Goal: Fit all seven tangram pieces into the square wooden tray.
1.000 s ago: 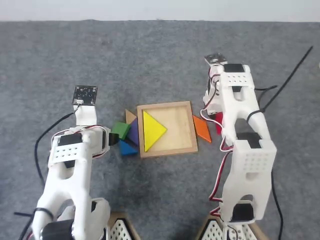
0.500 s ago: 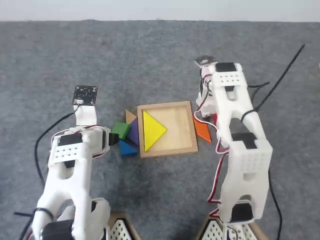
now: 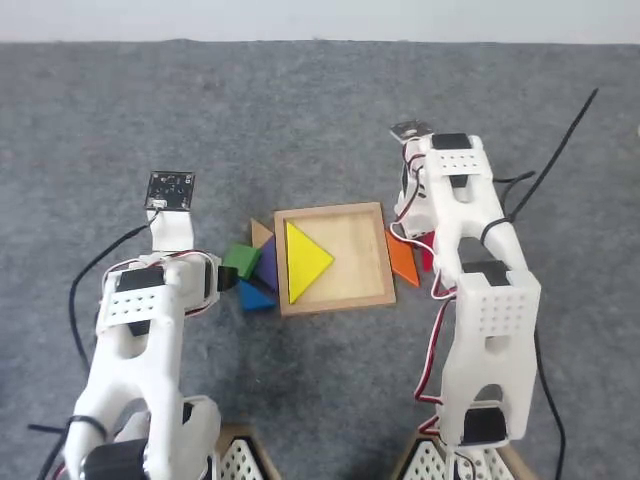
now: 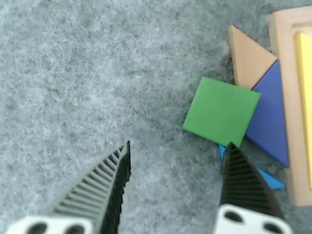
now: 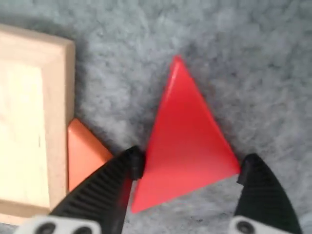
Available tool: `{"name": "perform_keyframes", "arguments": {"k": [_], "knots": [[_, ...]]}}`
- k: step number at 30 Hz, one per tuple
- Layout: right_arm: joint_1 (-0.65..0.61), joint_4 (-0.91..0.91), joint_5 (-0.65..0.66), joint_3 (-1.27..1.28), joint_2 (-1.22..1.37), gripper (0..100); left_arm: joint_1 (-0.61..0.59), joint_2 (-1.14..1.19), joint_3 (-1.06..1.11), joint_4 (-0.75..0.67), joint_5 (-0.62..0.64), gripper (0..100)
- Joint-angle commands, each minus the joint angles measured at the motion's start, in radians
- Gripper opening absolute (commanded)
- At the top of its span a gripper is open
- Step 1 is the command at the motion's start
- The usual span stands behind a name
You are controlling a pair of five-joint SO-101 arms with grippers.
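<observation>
Green square wooden piece [image 4: 222, 112], tan triangle [image 4: 247, 56], purple triangle [image 4: 270, 122] and blue triangle [image 3: 255, 297] lay bunched against the square wooden tray [image 3: 335, 297], the left gripper [image 4: 178, 146] spread open beside them. Only the large yellow triangle [image 3: 303, 260] sat inside, so six pieces apparently remained. Past the tray lay the orange piece [image 5: 85, 156] and the red triangle [image 5: 187, 146]. The right gripper [image 5: 191, 158] gaped astride its broad end, its tip pointing away and its long axis parallel to the tray's side.
</observation>
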Motion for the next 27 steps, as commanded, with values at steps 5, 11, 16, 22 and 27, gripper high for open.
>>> {"name": "perform_keyframes", "arguments": {"k": [5, 11, 16, 22, 27], "knots": [[0.013, -0.015, -0.078, -0.021, 0.002, 22.0, -0.006, -0.032, -0.008, -0.018, 0.005, 29], [0.022, -0.004, -0.143, -0.029, -0.107, 22.0, -0.006, -0.032, -0.008, -0.018, 0.005, 29], [0.013, 0.047, -0.181, -0.028, -0.188, 22.0, -0.006, -0.032, -0.008, -0.018, 0.005, 29], [-0.019, 0.067, -0.216, -0.028, -0.251, 22.0, -0.006, -0.032, -0.008, -0.018, 0.005, 29], [-0.001, 0.062, -0.173, -0.028, -0.228, 22.9, -0.006, -0.032, -0.008, -0.015, 0.005, 29]]}}
